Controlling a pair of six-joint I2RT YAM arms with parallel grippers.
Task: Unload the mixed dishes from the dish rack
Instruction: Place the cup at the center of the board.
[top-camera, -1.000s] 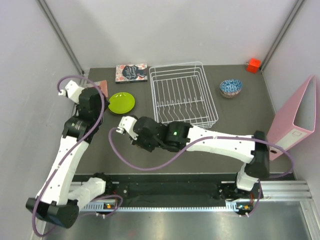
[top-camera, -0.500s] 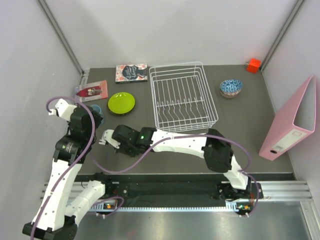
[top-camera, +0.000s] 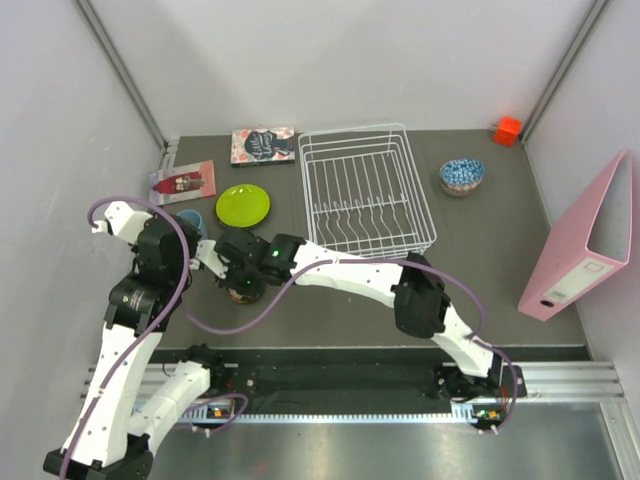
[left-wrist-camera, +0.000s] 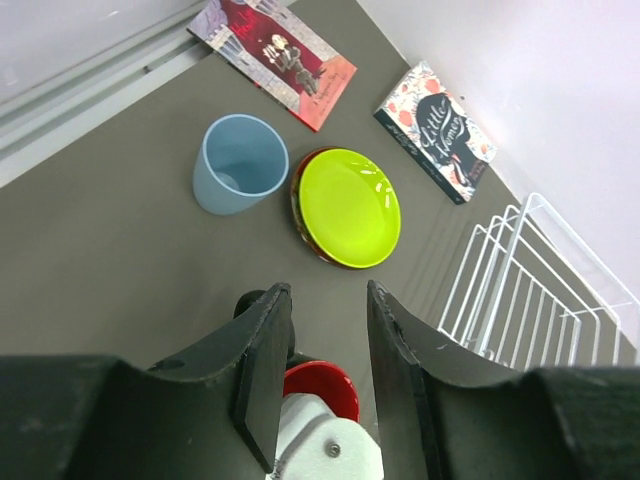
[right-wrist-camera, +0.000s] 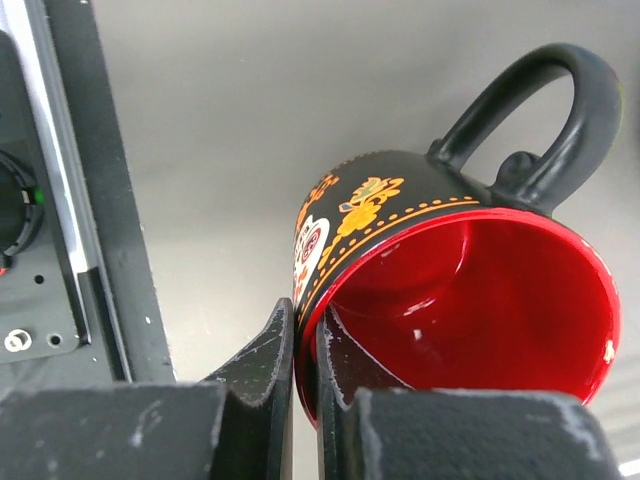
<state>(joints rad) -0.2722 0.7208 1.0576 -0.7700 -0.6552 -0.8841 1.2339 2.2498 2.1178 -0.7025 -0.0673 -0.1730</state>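
Note:
My right gripper (right-wrist-camera: 305, 335) is shut on the rim of the black cartoon mug (right-wrist-camera: 400, 225), one finger inside its red interior, and the mug is tilted. From above, the mug (top-camera: 244, 293) sits under that gripper (top-camera: 238, 277), left of the empty white dish rack (top-camera: 368, 190). My left gripper (left-wrist-camera: 325, 300) is open and empty, well above and away from the mug. Ahead of it stand the pale blue cup (left-wrist-camera: 238, 163) and the lime-green plate (left-wrist-camera: 350, 206), which is stacked on a red-rimmed plate. The blue-dotted bowl (top-camera: 462, 176) lies right of the rack.
Two printed cards (top-camera: 263, 144) (top-camera: 185, 182) lie at the back left. A small orange-red block (top-camera: 507, 129) sits in the far right corner. A pink binder (top-camera: 585, 240) leans against the right wall. The two arms are close together at the left.
The right arm has swung left across the table with the mug. The left arm has drawn back from the plate area, uncovering the pale blue cup standing beside the plate.

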